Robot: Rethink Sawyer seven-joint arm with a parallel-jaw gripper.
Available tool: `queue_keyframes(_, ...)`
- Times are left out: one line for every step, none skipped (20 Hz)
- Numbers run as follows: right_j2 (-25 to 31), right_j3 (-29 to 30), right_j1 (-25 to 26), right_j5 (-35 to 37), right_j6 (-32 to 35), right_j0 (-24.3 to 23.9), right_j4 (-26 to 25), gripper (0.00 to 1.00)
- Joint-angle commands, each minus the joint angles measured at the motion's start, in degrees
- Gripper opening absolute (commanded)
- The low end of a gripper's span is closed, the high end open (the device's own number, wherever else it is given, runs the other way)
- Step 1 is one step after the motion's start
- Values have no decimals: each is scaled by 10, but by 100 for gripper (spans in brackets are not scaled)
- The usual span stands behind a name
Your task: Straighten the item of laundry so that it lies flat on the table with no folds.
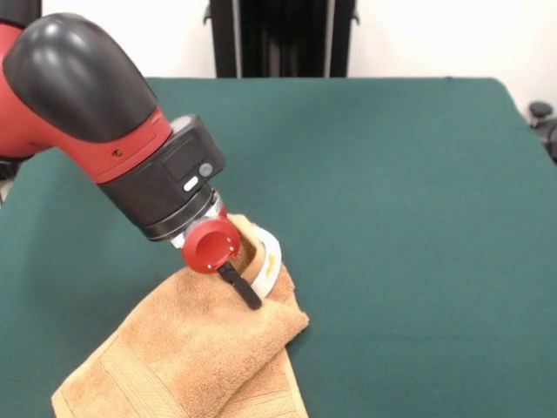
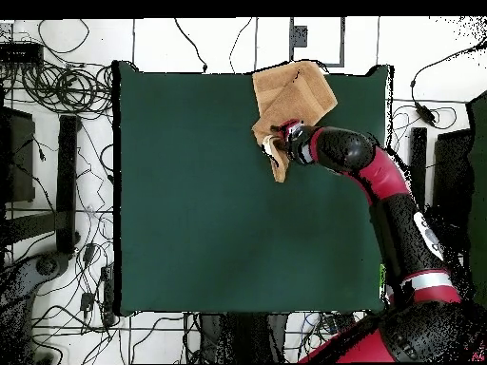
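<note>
Hand (image 1: 252, 292) pinching a raised fold of the towel (image 1: 187, 357), which lies crumpled on the table (image 1: 400, 218).

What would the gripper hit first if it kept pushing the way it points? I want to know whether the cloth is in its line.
Most likely the towel: the gripper already points down into its bunched fold.

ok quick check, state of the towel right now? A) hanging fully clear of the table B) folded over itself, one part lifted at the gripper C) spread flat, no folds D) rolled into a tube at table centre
B: the towel lies doubled in layers on the table, with one part pulled up at the gripper; in the overhead view it sits bunched at a table edge.
</note>
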Motion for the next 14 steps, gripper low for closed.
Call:
queue_keyframes(31,65,43,44,-128,23,-1,100)
queue_keyframes(28,62,40,48,-129,26,-3,100)
queue_keyframes(24,60,37,50,-128,28,-6,100)
queue_keyframes(20,58,33,52,-128,30,-10,100)
queue_keyframes(16,57,30,52,-128,32,-14,100)
queue_keyframes(15,56,30,53,-129,33,-15,100)
queue_keyframes(16,54,31,54,-133,31,-16,100)
queue_keyframes(16,53,31,56,-134,31,-15,100)
queue_keyframes(16,52,32,60,-136,31,-14,100)
queue_keyframes(16,50,33,64,-138,31,-14,100)
queue_keyframes(18,50,35,67,-138,30,-11,100)
queue_keyframes(20,49,38,70,-138,29,-7,100)
queue_keyframes(22,48,40,72,-138,28,-4,100)
queue_keyframes(25,53,41,72,-139,25,-2,100)
